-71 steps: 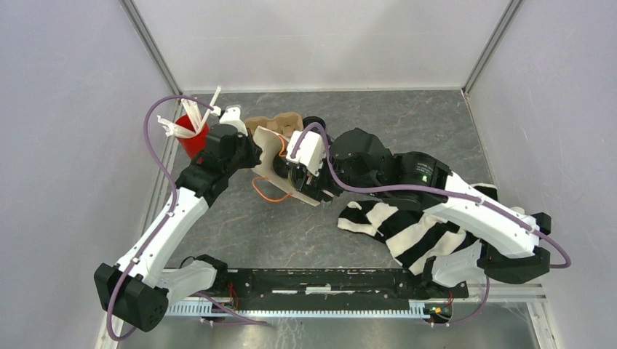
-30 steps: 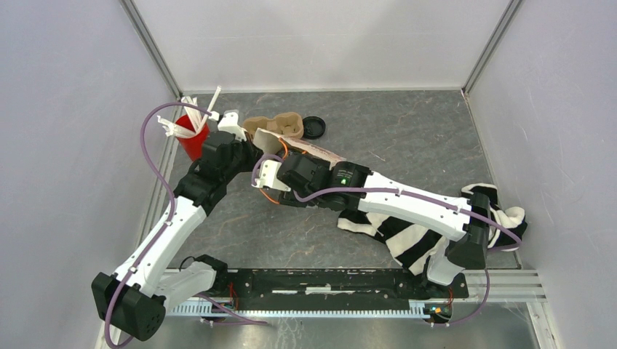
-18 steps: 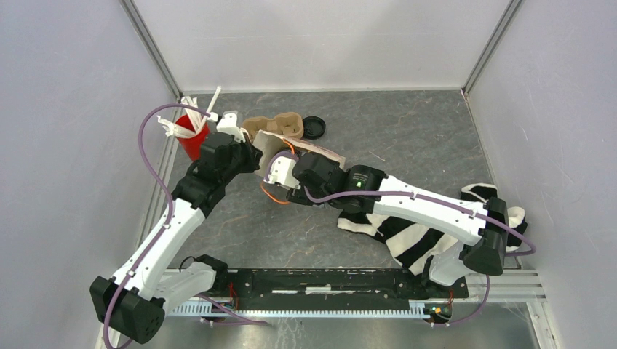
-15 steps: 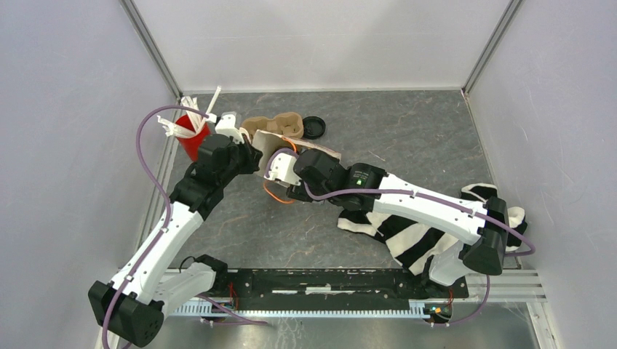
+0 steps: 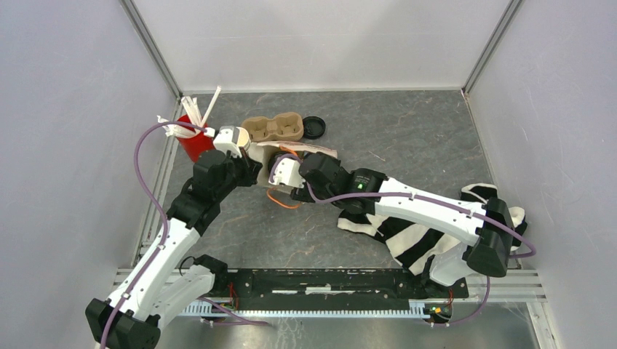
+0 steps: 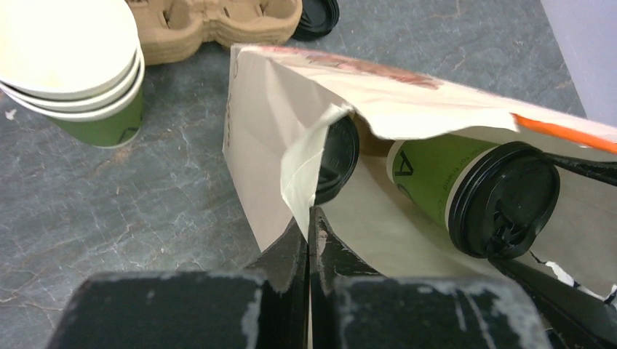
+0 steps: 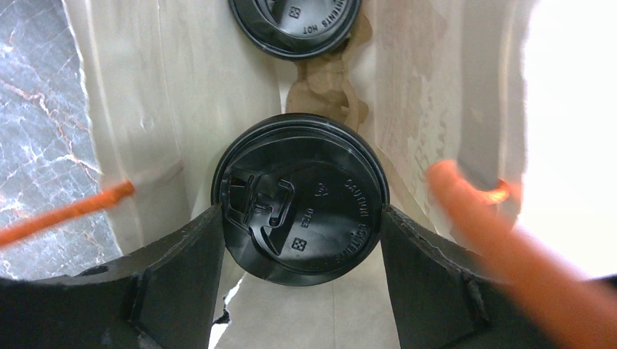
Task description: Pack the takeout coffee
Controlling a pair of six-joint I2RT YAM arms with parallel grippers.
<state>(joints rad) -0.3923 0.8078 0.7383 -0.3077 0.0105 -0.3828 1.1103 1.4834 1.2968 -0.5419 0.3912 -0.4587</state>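
The paper bag (image 6: 256, 138) stands upright on the grey tabletop (image 5: 407, 138), its mouth facing up. The left tool (image 6: 309, 222) is pinched tight on a torn flap at the rim of that mouth, with paper caught between its closed tips. The right tool (image 7: 298, 218) reaches into the opening, spread wide, its two fingers pressed against either side of the black lid of a lidded green cup (image 6: 429, 178). That cup is held in the right tool just inside the bag. Deeper in lies a second lidded cup (image 7: 295, 22), only its lid showing. To the left of the bag, a stack of open green cups (image 6: 80, 80) stands on the tabletop. Behind the bag sits the brown pulp carrier (image 5: 273, 127) with a loose black lid (image 5: 313, 127) just beside it. A red cup (image 5: 193, 139) of white straws stands in the far left corner, and a striped cloth (image 5: 407, 233) lies under the right arm.
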